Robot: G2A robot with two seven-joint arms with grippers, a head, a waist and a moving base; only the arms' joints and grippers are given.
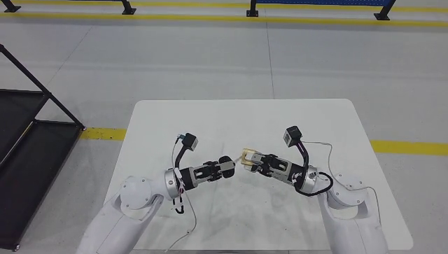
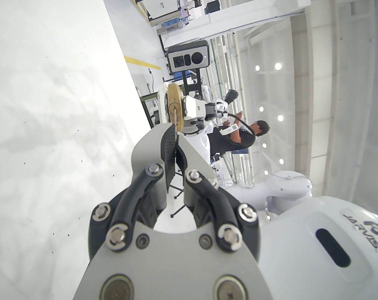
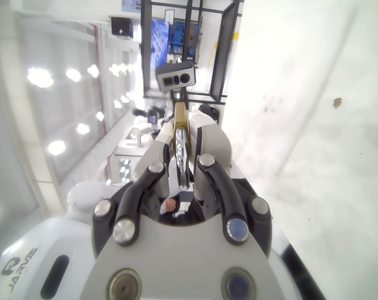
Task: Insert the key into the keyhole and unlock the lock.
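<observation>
A brass padlock (image 1: 247, 158) is held above the middle of the white table, with my right gripper (image 1: 256, 161) shut on it. In the right wrist view its brass body (image 3: 179, 120) and silver shackle (image 3: 181, 163) sit between the right gripper's (image 3: 182, 127) fingers. My left gripper (image 1: 227, 165) faces it from the left, shut on a thin key (image 2: 176, 123). In the left wrist view the key sticks out of the left gripper (image 2: 174, 140) and its tip meets the padlock's round brass face (image 2: 172, 105) at the keyhole. How deep it sits is unclear.
The white table (image 1: 210, 121) is bare around both arms, with its far and side edges well away from the grippers. A black metal rack (image 1: 28, 149) stands on the floor to the left. Yellow tape lines run across the floor (image 1: 406, 145).
</observation>
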